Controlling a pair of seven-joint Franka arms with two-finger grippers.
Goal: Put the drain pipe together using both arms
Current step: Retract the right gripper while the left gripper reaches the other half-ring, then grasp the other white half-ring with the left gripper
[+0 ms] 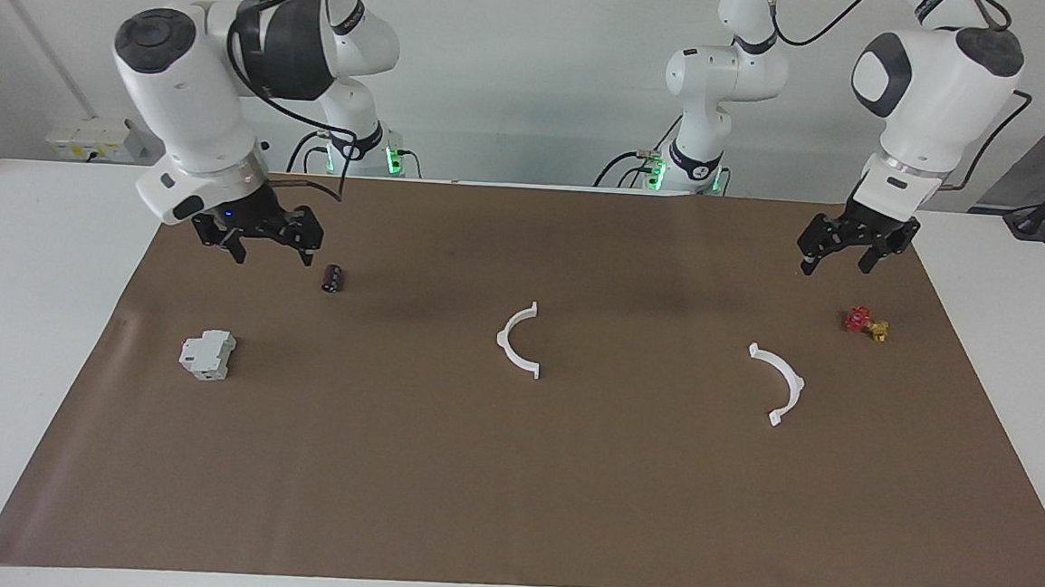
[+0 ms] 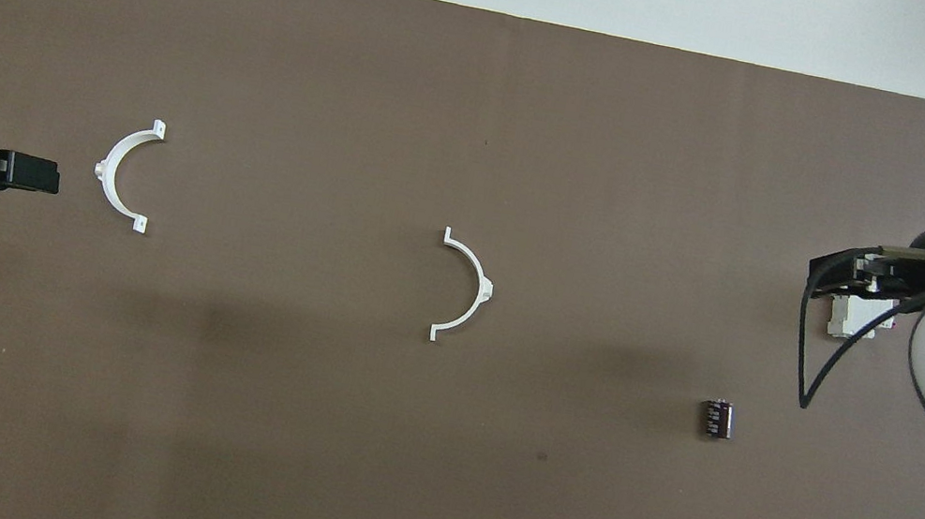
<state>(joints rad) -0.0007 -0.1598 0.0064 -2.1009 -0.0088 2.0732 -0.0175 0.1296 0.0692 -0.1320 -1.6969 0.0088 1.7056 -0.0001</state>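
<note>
Facing view first: two thin white plastic half-rings lie flat and well apart on the brown mat [image 1: 509, 510]. One half-ring [image 1: 518, 339] sits near the mat's middle, its arc bulging toward the right arm's end and its open side toward the left arm's end, a small tab at each tip. The second half-ring [image 1: 779, 384] lies toward the left arm's end, bulging the other way, so their open sides face each other.

From the middle half-ring, a small dark cylinder [image 1: 334, 278] lies at about ten o'clock in this view, and a grey-white blocky box [image 1: 208, 353] at about nine o'clock, close to the mat's edge. From the second half-ring, a red-and-yellow valve [image 1: 866, 324] lies at about two o'clock, nearer to the robots.

The right gripper [image 1: 266, 251] hangs in the air over the mat beside the dark cylinder, fingers spread and holding nothing. The left gripper [image 1: 837, 260] hangs over the mat above the valve's corner, fingers likewise parted and empty.

Overhead, the middle half-ring [image 2: 467, 289] and the second one [image 2: 124, 172] appear as slim curved strips, each with a small nub at mid-arc.
</note>
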